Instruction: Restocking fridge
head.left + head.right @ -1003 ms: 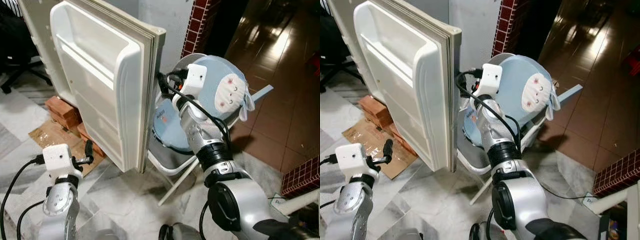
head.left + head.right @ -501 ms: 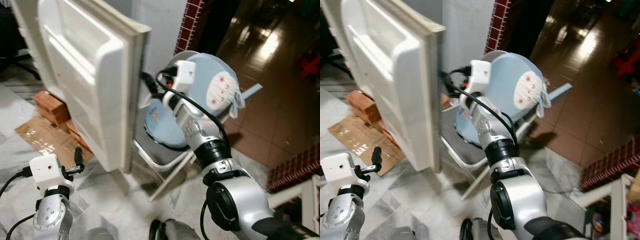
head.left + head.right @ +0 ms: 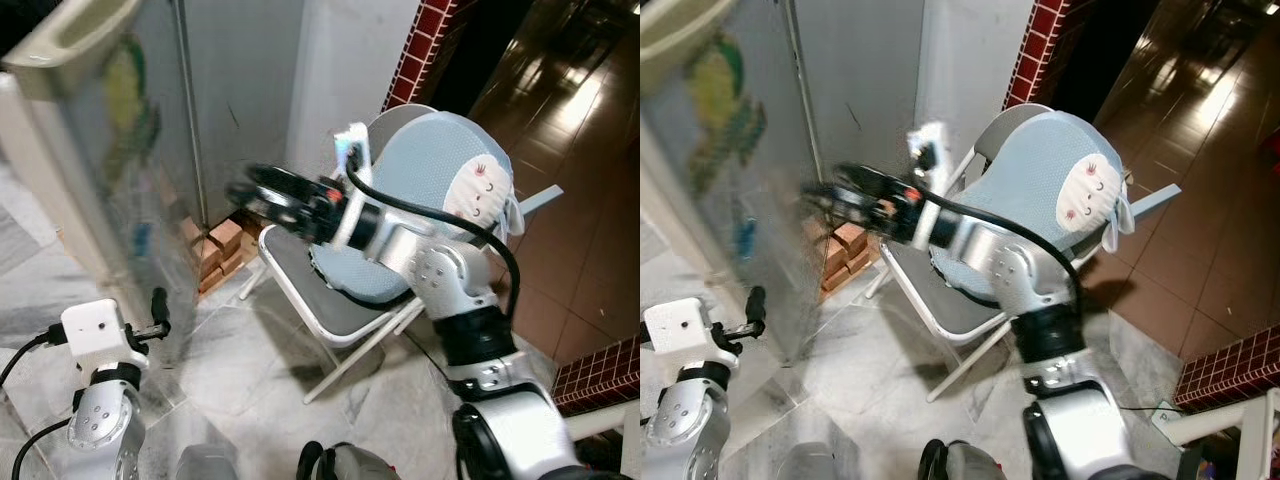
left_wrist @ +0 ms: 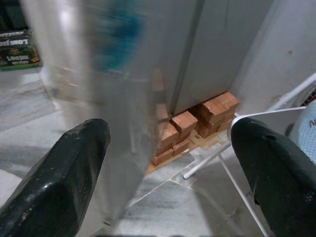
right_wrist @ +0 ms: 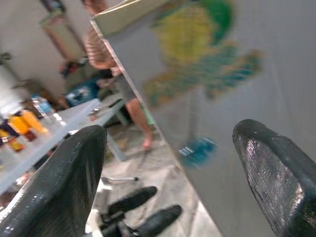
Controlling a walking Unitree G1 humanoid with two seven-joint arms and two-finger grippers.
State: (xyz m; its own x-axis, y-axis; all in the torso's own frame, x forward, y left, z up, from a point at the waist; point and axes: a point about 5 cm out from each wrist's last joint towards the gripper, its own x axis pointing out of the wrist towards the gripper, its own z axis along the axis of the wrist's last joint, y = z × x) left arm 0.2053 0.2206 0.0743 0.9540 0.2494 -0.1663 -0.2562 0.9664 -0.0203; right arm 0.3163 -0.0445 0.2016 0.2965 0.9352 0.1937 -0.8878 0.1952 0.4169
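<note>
Motion blur smears your fridge door (image 3: 110, 170), whose grey outer face, with a yellow, green and blue sticker (image 5: 197, 44) on it, stands at the left of the head views, its cream top edge at the upper left corner. Your right gripper (image 3: 262, 195) reaches out at mid height toward that face, close to it, with its two black fingers (image 5: 64, 177) spread wide and nothing between them; whether they touch the door you cannot tell. Your left gripper (image 3: 160, 310) sits low beside the door's bottom corner, fingers (image 4: 54, 173) also parted and empty. Beyond it a stack of red bricks (image 4: 197, 118) lies on cardboard against the foot of the grey fridge body (image 3: 240, 90). A folding chair (image 3: 330, 320) with a pale blue cushion (image 3: 430, 190) stands just right of the bricks on the marble floor (image 3: 250, 380), under your right arm. Behind the door, your right wrist view catches a person (image 5: 116, 69) in a striped top, a white table (image 5: 49, 133) with bottles (image 5: 29, 123), all blurred.
</note>
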